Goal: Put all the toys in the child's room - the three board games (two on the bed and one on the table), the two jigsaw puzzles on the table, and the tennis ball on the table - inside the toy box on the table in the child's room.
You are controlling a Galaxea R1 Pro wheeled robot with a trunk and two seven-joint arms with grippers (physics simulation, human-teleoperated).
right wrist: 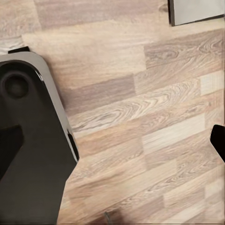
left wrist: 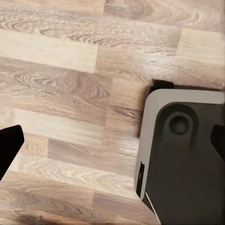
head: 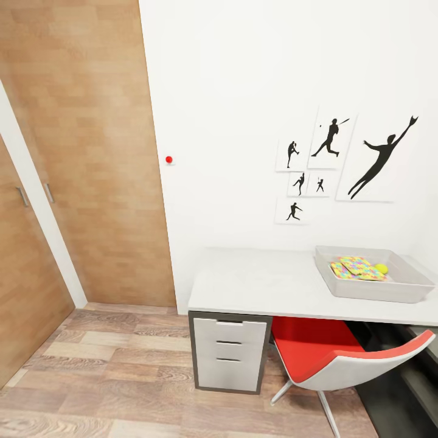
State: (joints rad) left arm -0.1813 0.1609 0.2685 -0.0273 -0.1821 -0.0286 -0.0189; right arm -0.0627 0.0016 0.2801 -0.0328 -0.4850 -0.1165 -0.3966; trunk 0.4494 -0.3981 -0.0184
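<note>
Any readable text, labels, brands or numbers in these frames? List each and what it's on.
None readable.
Wall pictures: black sports silhouettes, no lettering.
Jigsaw puzzles in the toy box: coloured pieces, no print.
Robot base: a small red mark on its edge, too small to read.

Left tool point(left wrist: 112, 143): two dark fingertips point(left wrist: 9, 145) at opposite edges of the left wrist view, spread wide, nothing between them; it points down over the wood-plank floor, beside a rounded corner of the robot's dark grey-rimmed base point(left wrist: 183, 164). Right tool point(right wrist: 115, 145): fingertips point(right wrist: 218, 140) likewise wide apart and empty, pointing down at the floor, with the base point(right wrist: 28, 154) beneath one finger.
</note>
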